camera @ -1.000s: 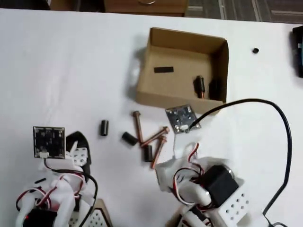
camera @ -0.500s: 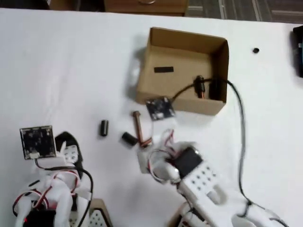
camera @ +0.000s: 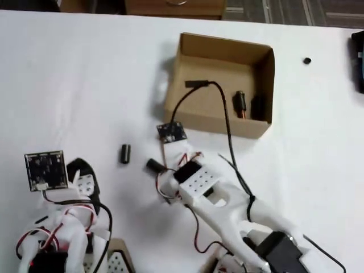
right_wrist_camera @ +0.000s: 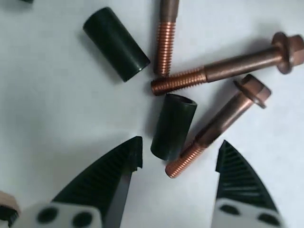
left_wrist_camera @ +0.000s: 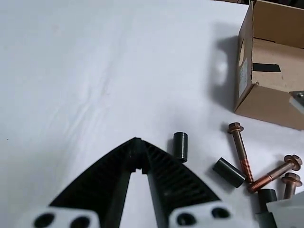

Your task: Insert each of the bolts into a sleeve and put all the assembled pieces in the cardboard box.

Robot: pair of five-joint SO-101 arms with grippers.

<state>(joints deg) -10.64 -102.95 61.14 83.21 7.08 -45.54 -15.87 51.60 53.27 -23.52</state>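
Bolts (right_wrist_camera: 223, 66) loose on white table (camera: 79, 85)

Left arm (camera: 68, 233) tucked, jaws closed; right arm (camera: 227, 206) outstretched, jaws parted.

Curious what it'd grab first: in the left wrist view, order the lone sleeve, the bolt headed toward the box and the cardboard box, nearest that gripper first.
1. Lone sleeve, just off the left gripper tips.
2. Bolt, farther out, between the two.
3. Cardboard box, farthest, past the bolt's head.
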